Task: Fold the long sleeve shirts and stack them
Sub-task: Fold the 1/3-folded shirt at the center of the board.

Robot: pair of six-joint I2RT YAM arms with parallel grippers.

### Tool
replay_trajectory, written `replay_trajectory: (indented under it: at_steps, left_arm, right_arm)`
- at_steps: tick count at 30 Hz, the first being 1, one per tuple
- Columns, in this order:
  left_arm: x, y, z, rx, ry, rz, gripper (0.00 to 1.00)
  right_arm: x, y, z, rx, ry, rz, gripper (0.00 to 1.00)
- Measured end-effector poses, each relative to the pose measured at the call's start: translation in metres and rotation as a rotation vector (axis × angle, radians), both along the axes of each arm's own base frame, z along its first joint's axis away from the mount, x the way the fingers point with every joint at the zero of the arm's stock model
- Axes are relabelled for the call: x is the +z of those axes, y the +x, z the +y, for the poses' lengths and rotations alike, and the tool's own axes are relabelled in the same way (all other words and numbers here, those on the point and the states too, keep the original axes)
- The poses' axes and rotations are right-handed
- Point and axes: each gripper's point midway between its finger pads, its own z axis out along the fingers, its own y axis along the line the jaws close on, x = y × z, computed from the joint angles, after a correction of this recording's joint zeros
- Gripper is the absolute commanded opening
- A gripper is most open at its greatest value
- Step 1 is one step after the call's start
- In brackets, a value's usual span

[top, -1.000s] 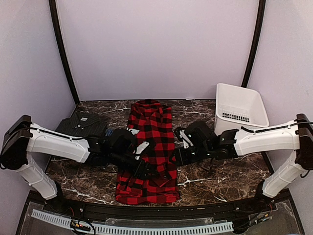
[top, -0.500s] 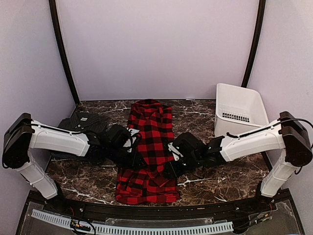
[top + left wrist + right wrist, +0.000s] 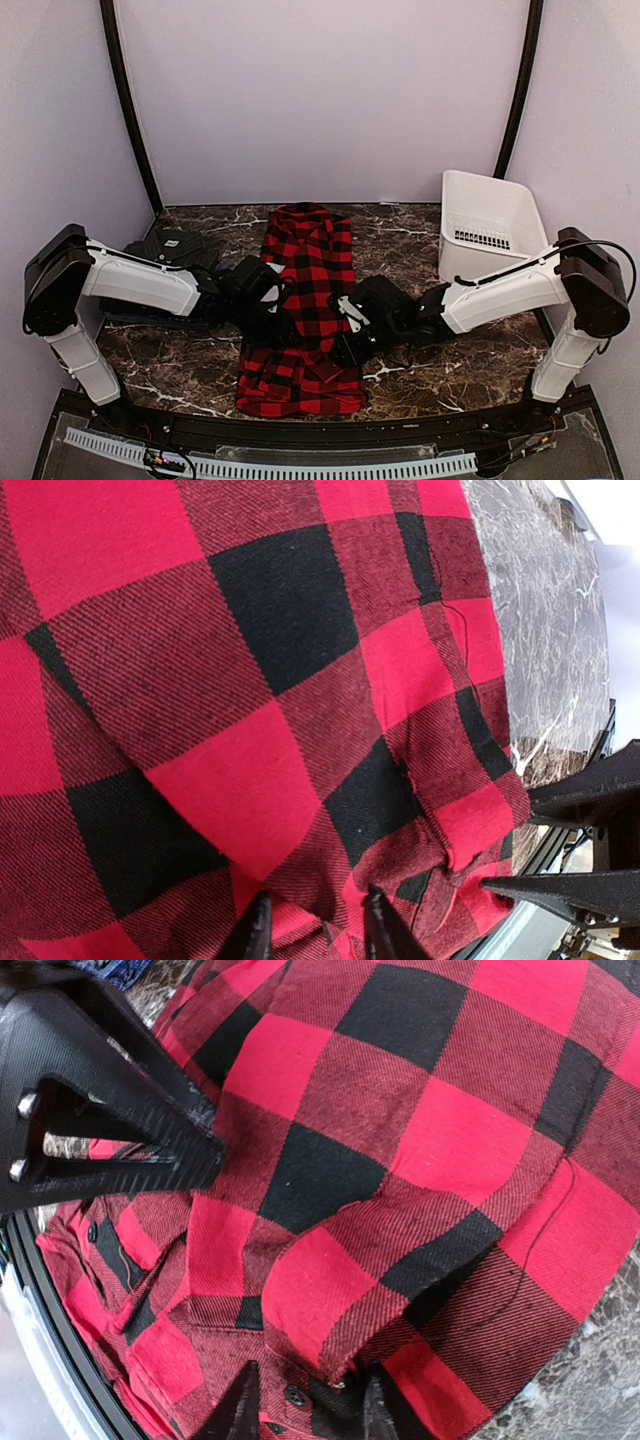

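Item 1: red-and-black checked shirt (image 3: 307,270). Lies flat and lengthwise down the middle of the marble table (image 3: 430,378), collar end at 12 o'clock, hem at 6 o'clock. The lower part is rumpled, with the button placket showing.

Item 2: black shirt (image 3: 168,246). Folded, at 9 to 10 o'clock on the table, apart from the checked one and partly behind the left arm.

Item 3: white plastic basket (image 3: 492,222). At 2 o'clock, tilted against the right wall.

Item 4: left gripper (image 3: 315,932). Down on the checked shirt's 8 o'clock edge. Jaws part-spread, with a ridge of checked cloth between the fingertips. Whether they pinch it cannot be told.

Item 5: right gripper (image 3: 305,1405). Down on the same shirt's 4 o'clock edge, opposite the left one. Jaws part-spread astride a raised fold beside the buttons. A firm grip cannot be told. The left gripper's black fingers show at 9 o'clock in the right wrist view, near at hand.
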Motion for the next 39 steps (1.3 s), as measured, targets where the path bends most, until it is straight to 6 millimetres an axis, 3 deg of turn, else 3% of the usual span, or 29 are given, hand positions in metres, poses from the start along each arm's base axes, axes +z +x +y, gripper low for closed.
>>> replay_trajectory:
  at_steps: [10,21,33,39]
  left_arm:
    - [-0.005,-0.001,-0.002,-0.008,0.001,0.019,0.09]
    - [-0.002,-0.003,-0.007,-0.029,-0.017,0.028,0.02]
    - [-0.001,-0.008,-0.01,-0.047,-0.036,0.049,0.0]
    - [-0.003,-0.005,-0.006,-0.031,-0.014,0.038,0.1]
  right_arm:
    - [-0.006,-0.01,-0.005,-0.001,0.002,0.055,0.0]
    - [0.009,-0.019,-0.01,-0.012,0.028,0.102,0.0]
    - [-0.002,-0.03,-0.024,-0.048,-0.03,0.165,0.0]
    - [-0.004,-0.028,-0.026,-0.072,-0.04,0.166,0.24]
